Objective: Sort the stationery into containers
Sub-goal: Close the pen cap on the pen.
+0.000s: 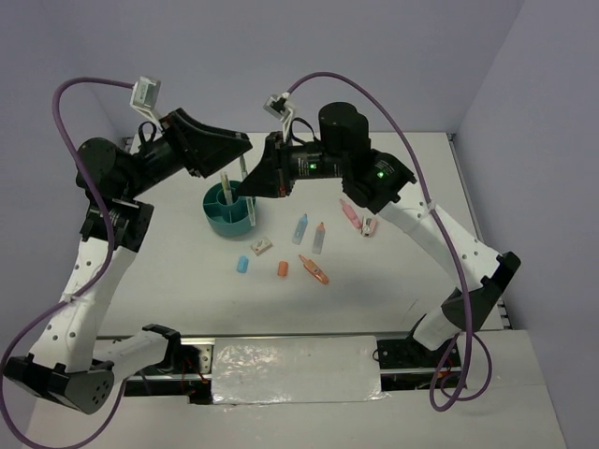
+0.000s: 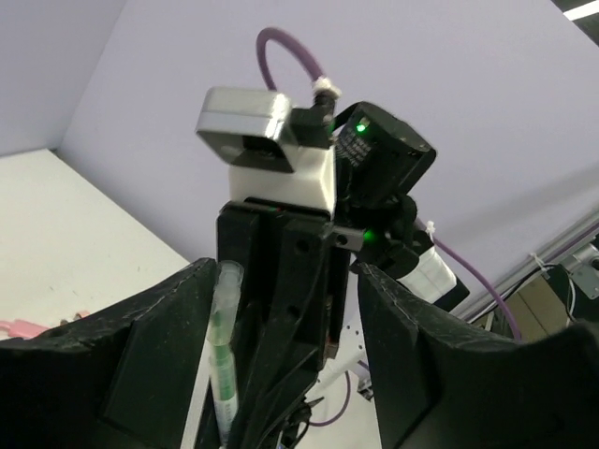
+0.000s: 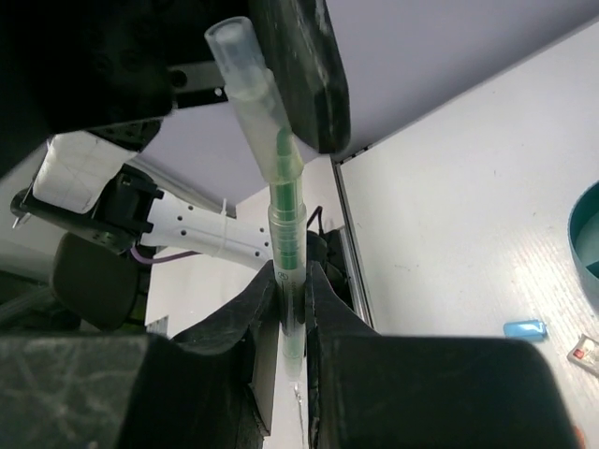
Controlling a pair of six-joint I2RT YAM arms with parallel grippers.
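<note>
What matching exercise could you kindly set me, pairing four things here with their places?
Things:
1. clear plastic pen with green core
2. small blue cap
3. short pink marker
4. round teal plastic organizer

Places:
A. furthest left on the white table
B. in the rightmost cluster of loose items
C. clamped in the right gripper
D. lying just on the organizer's near side

Pairs: 1-C, 2-D, 3-B, 4-A.

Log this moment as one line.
right hand: shut on green pen | left hand: open | pen near teal organizer
</note>
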